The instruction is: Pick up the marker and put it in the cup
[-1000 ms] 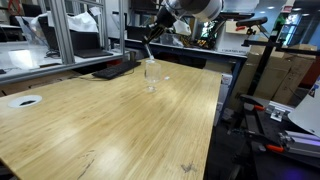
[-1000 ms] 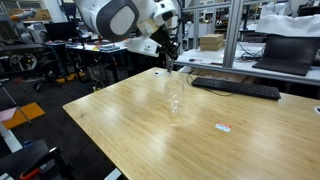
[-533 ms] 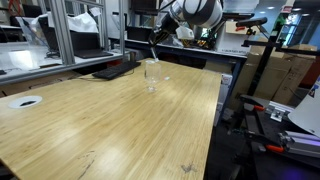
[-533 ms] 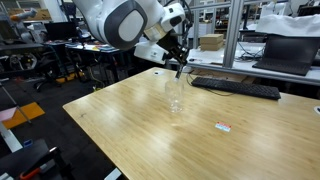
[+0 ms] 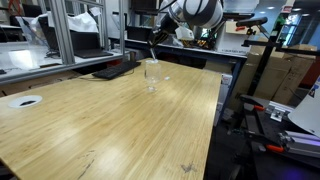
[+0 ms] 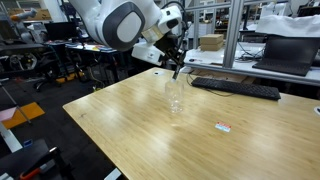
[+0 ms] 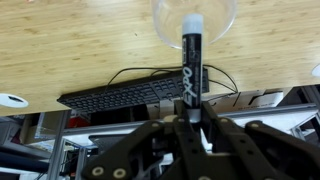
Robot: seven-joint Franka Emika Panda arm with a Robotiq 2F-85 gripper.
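My gripper [image 7: 188, 115] is shut on the black marker [image 7: 190, 65], which points out from the jaws with its pale end over the rim of the clear cup [image 7: 195, 20]. In both exterior views the gripper [image 5: 158, 36] [image 6: 176, 66] hangs just above the cup [image 5: 151, 76] [image 6: 176, 96], which stands upright on the wooden table [image 5: 110, 120]. The marker [image 5: 152, 50] slants down toward the cup's mouth; its tip is above the rim.
A black keyboard [image 6: 236, 88] [image 7: 110, 97] lies at the table's far edge beside the cup. A small white and red tag [image 6: 223, 126] lies on the wood. A white disc [image 5: 25, 101] sits near a table edge. Metal frames and desks surround the table.
The arm shifted slightly down and sideways between one second and half a second ago, keeping the marker over the cup. Since then nothing has visibly moved.
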